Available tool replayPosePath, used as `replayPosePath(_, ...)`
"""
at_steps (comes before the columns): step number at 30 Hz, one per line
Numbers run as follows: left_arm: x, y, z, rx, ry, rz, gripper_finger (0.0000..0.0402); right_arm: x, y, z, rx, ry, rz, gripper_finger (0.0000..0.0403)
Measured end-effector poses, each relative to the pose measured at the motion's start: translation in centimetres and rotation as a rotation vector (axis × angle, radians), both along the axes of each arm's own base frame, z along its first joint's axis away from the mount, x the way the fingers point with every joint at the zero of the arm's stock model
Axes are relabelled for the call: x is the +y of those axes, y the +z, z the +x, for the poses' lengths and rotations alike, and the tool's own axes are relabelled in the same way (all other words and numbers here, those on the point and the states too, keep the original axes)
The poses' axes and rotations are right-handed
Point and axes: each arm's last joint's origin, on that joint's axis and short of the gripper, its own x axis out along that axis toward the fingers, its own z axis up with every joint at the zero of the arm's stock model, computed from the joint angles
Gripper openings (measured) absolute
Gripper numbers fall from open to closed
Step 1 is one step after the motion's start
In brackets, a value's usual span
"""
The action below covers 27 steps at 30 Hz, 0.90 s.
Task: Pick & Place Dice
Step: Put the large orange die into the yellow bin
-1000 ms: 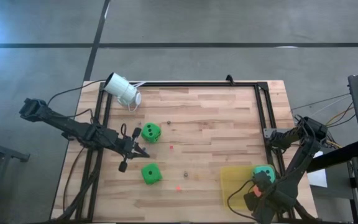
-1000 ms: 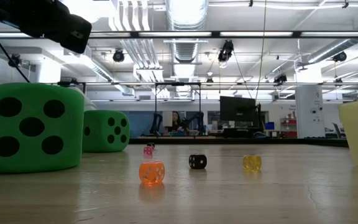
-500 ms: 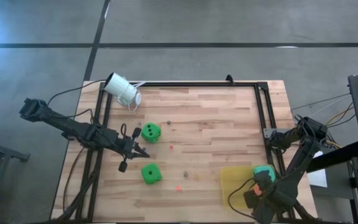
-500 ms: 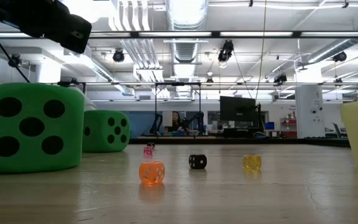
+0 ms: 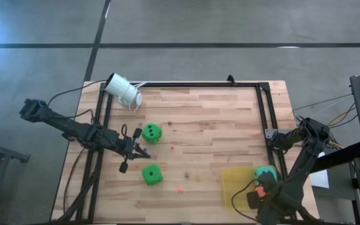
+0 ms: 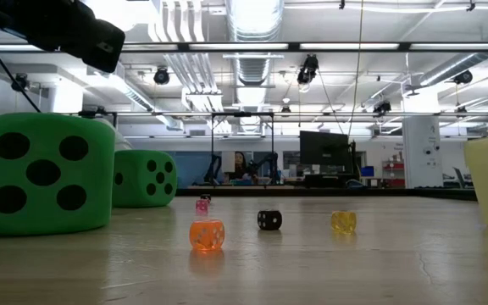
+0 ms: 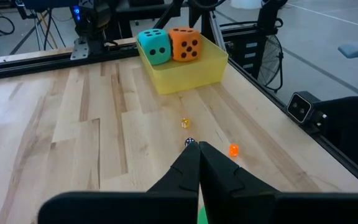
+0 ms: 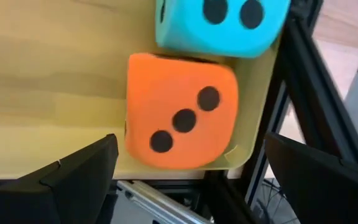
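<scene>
Two bright green dice rest on the wooden table, one (image 5: pixel 152 132) farther and one (image 5: pixel 152 174) nearer; both also show in the low view (image 6: pixel 45 174) (image 6: pixel 146 178). The teal die (image 8: pixel 219 22) and the orange-red die (image 8: pixel 180 112) sit side by side in the yellow tray (image 5: pixel 237 184). My left gripper (image 5: pixel 144 153) hovers shut between the two green dice, touching neither. My right gripper (image 8: pixel 190 149) is open above the tray, with its fingers standing wide on either side of the orange-red die.
A white camera or lamp (image 5: pixel 122 91) lies at the table's far left corner. Tiny coloured specks, orange (image 6: pixel 207 235), black (image 6: pixel 268 219) and yellow (image 6: pixel 342 221), are scattered mid-table. A black frame rail (image 5: pixel 264 119) runs along the edges. Bare wood lies between the green dice and the tray.
My right arm has barely moved above the tray; its gripper has opened a little wider. The dice and my left arm have stayed where they were.
</scene>
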Motion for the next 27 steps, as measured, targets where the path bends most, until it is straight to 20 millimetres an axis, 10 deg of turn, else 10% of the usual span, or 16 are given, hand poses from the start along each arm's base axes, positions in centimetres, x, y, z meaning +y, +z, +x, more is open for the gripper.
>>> replayPosePath(11,0.0,0.0,0.0,0.0,0.0,0.0,0.0006,-0.5,1.2,1.0,-0.284,0.039,-0.175,0.04)
replayPosePath(27,0.0,0.0,0.0,0.002,0.001,-0.002,0.0006,0.5,-2.9,4.9,-0.373,-0.043,-0.274,0.04)
